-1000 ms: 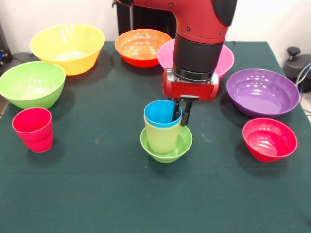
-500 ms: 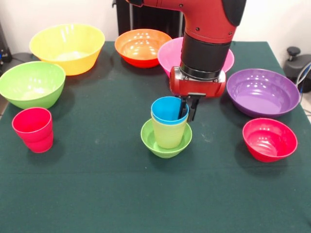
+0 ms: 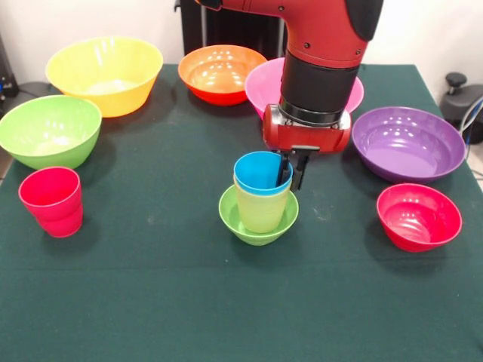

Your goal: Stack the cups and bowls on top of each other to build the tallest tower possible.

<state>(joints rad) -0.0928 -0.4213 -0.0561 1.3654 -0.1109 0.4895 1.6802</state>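
Observation:
The tower stands mid-table: a small lime-green bowl (image 3: 249, 228) holds a pale yellow cup (image 3: 260, 211), and a blue cup (image 3: 256, 173) is nested in that. My gripper (image 3: 293, 170) comes down from above at the blue cup's right rim, one finger inside the cup and one outside, shut on the rim. A red cup (image 3: 51, 200) stands alone at the left. The other bowls lie around: large yellow (image 3: 104, 74), large green (image 3: 49, 130), orange (image 3: 221, 72), pink (image 3: 260, 87) partly behind my arm, wide purple (image 3: 407, 142) and small red (image 3: 418, 216).
The dark green tabletop (image 3: 151, 302) stretches to the front edge. My red arm (image 3: 321, 53) hangs over the pink bowl. Black equipment (image 3: 462, 98) sits beyond the table's right edge.
My gripper moved right and slightly back, taking the blue and yellow cups with it inside the lime-green bowl. Over the last half second almost nothing shifted.

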